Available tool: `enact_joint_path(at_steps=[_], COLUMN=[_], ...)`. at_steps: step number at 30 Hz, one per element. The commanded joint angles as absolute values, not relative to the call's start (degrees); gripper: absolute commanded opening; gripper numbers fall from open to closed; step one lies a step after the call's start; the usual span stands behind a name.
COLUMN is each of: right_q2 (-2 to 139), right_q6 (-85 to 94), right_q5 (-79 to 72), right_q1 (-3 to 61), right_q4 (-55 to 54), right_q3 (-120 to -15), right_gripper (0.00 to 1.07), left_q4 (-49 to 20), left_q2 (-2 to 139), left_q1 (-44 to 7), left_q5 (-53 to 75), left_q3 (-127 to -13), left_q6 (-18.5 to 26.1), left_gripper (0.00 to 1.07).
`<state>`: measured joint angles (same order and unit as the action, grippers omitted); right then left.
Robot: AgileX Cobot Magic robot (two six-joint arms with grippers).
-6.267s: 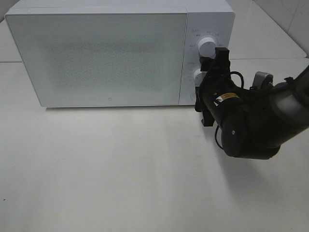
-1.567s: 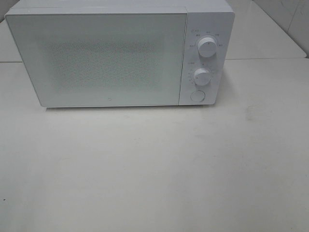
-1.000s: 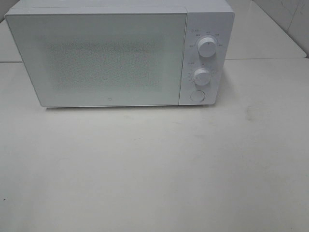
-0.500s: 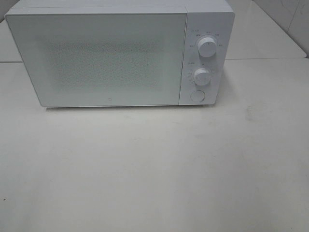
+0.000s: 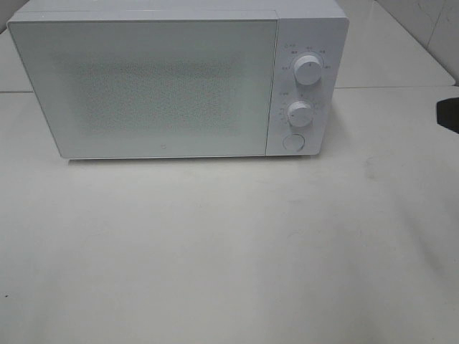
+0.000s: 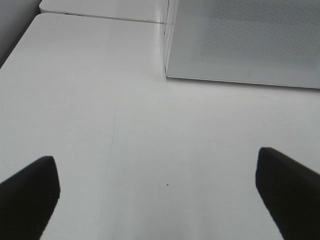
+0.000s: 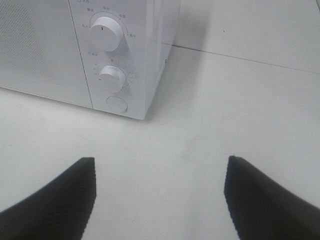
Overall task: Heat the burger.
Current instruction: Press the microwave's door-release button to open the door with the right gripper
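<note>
The burger is out of view in every frame. A white microwave (image 5: 143, 86) stands at the back of the table with its door shut. My left gripper (image 6: 157, 200) is open over bare table, short of the microwave's (image 6: 240, 40) lower left corner, with nothing between its fingers (image 6: 27, 195). My right gripper (image 7: 160, 200) is open too and holds nothing. It hovers off the front right corner of the microwave (image 7: 45, 50), facing the control panel. In the exterior high view only a dark bit of the right arm (image 5: 450, 115) shows at the right edge.
The control panel carries an upper knob (image 5: 308, 69), a lower knob (image 5: 300, 113) and a round button (image 5: 292, 142). A white table (image 5: 229, 251) spreads in front of the microwave. A seam between table tops (image 7: 250, 56) runs behind it.
A dark part of the right arm has come into the exterior view at the right edge. The microwave and its knobs look the same as a second ago.
</note>
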<state>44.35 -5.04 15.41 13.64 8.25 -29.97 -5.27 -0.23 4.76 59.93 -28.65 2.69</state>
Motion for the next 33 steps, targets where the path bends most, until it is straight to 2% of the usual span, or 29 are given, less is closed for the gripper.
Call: enact_joint_path(at_steps=[1,19,25,30,33], right_q2=[47.3,71.6,77.3,80.3,81.3], right_q6=[-5.7,-5.7,2.1,11.7,14.2], right_q5=[11.3,-19.8,-29.0,-39.9,-42.7], right_q1=[13.5,13.5,15.1,20.1,21.9], right_q4=[8.3,6.3,-3.6,-20.5,-25.2], right_q3=[-30.4,-30.4,-29.2,-25.7,-25.0], right_gripper=[0.72,0.72,0.72,0.72,0.72], left_q4=[-5.4,-5.4,-5.4,-5.4,-5.4], left_q2=[-1.4,-1.4,-1.4,-1.4,-1.4], left_q1=[4.6,4.6,4.6,4.6,4.6], left_q5=[59.4,59.4,59.4,59.4,59.4], left_q3=[-28.5,-28.5,-28.5,-28.5,-28.5], left_q6=[2.6,2.6,2.6,2.6,2.6], left_gripper=[1.02,1.02,1.02,1.02,1.02])
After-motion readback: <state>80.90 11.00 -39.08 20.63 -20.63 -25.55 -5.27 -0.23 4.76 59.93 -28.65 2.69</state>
